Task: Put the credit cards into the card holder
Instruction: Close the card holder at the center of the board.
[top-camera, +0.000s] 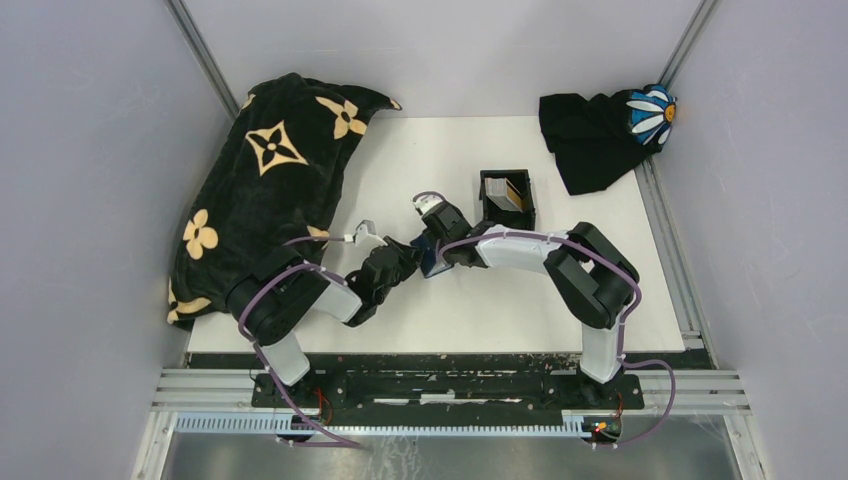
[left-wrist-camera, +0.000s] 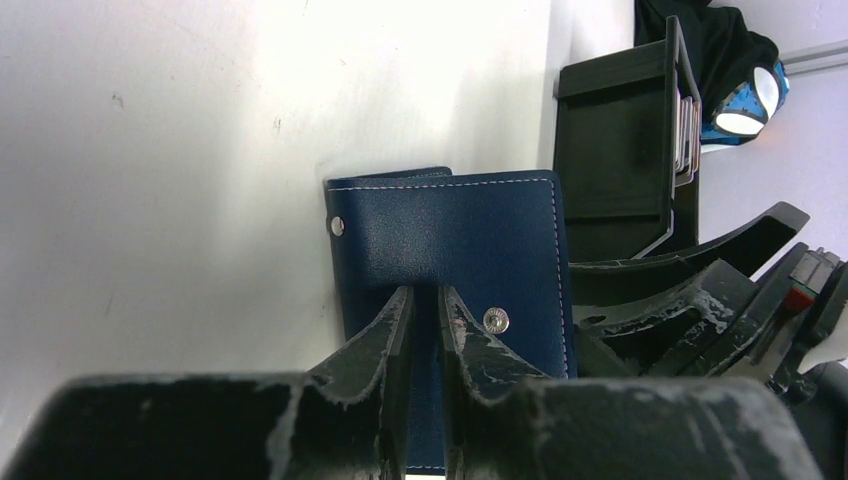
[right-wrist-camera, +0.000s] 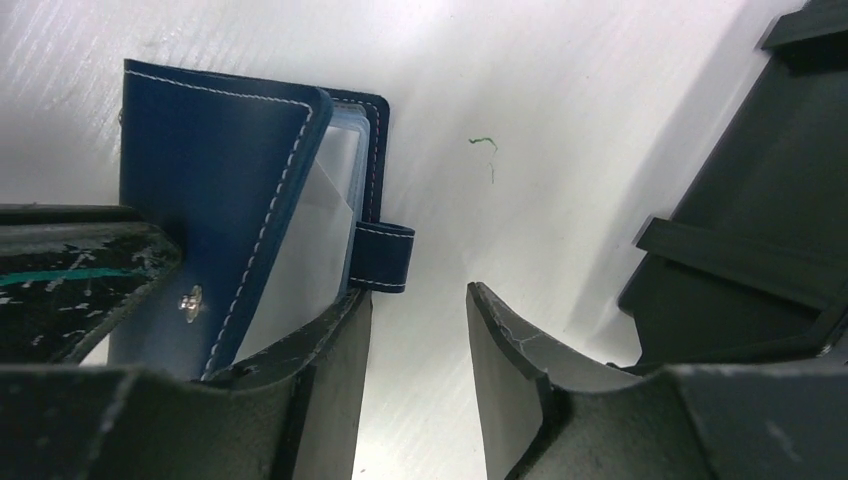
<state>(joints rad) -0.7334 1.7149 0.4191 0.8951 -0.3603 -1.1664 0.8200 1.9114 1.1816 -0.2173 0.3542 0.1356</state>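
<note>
**Left gripper (left-wrist-camera: 425, 300) presses on the wallet (left-wrist-camera: 450, 235); right gripper (right-wrist-camera: 420, 300) holds nothing**

The left gripper is shut against the cover of the blue wallet, which lies partly opened on the white surface (left-wrist-camera: 150, 150). Beside it, the right gripper stands moderately wide, one finger against the wallet's clear sleeves. Farther right, the cards (left-wrist-camera: 686, 130) stand in a black tray (left-wrist-camera: 610, 150).

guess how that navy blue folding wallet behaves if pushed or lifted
The navy-blue stitched folding wallet probably flexes: its cover curves where the left pincer presses on it. Clear inner sleeves look floppy. On the smooth white table it may slide.
</note>
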